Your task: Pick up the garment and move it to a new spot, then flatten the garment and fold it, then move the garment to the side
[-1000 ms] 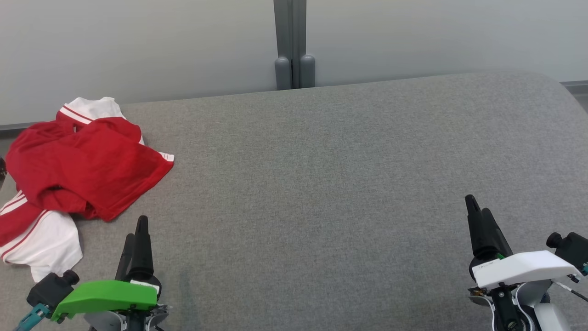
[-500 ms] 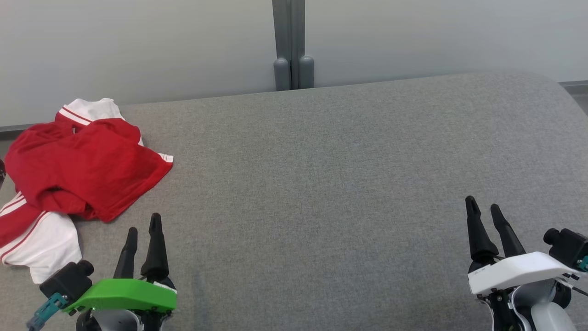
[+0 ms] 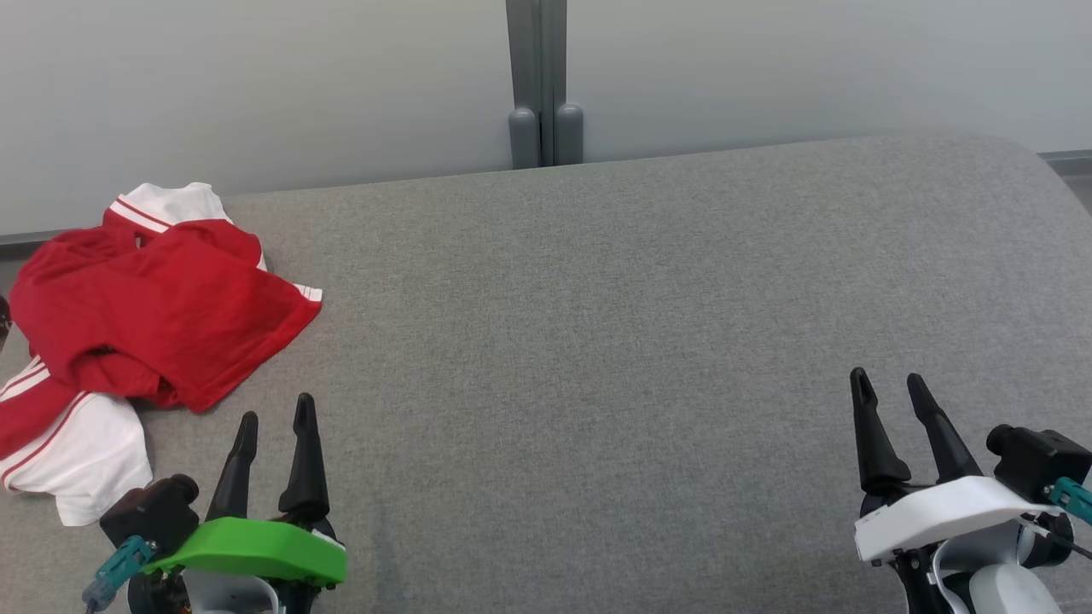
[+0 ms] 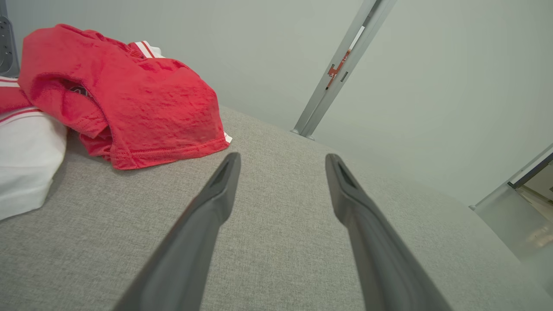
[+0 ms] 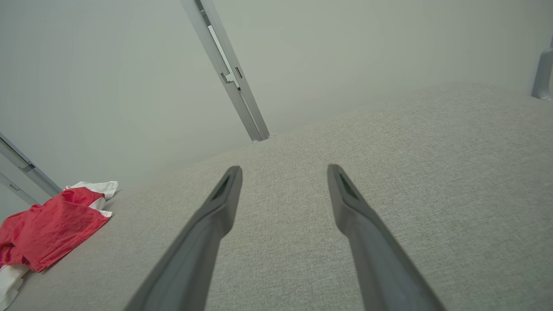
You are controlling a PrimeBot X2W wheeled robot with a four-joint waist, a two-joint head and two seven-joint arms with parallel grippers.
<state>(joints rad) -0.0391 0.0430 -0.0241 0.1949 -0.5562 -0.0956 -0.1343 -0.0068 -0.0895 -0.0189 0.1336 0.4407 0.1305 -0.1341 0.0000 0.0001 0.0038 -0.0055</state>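
Head view first: looking at a red-and-white garment (image 3: pixel 153 315) dumped in a crumpled heap at the far left of the grey fabric surface (image 3: pixel 597 341), up toward the back edge. Red on top, white striped bits poking out at the back and the front. Not flattened or folded at all yet.

Down at lower left, left gripper (image 3: pixel 275 408) with the green cover, fingers spread wide, holding nothing. Tips near the heap's front red hem but not touching it.

Way over at lower right, right gripper (image 3: pixel 885 376) with the white cover, also spread wide and empty, well apart from the garment, over bare grey cloth.

Left wrist view: red hem up and to the left of the two dark fingers, with a clear strip of grey in between.

Right wrist view: heap small at the far left, open fingers pointing across plain fabric.

Behind it all, plain pale wall (image 3: pixel 256 85) with a grey post (image 3: pixel 539 85) about halfway along the back edge.
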